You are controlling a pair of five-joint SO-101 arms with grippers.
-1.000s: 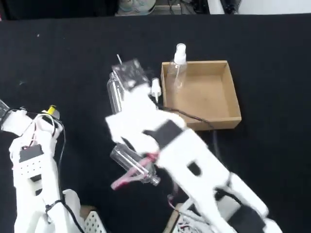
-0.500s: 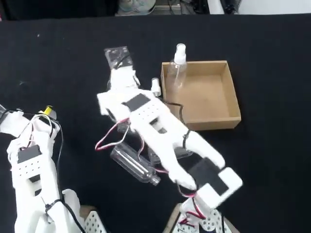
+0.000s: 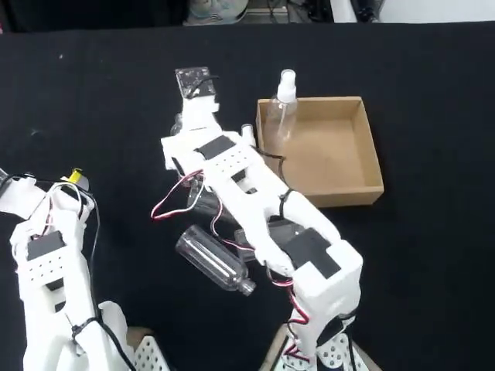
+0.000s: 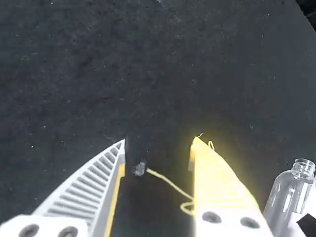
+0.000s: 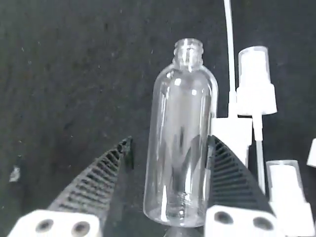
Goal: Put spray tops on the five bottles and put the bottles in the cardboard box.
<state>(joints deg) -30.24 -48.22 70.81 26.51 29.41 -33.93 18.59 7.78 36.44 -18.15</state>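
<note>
Black cloth [image 4: 74,59] is lying beneath my open, empty left gripper [image 4: 158,142]; my right wrist camera is showing the right gripper [image 5: 169,140] gaping around an uncapped bottle [image 5: 181,123], which the arm [image 3: 247,193] is largely hiding overhead.

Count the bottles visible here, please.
3. One capped bottle stands in the box corner. A second bottle lies open near the arm bases. A third bottle is between the jaws of the right gripper. That arm may hide others.
</note>
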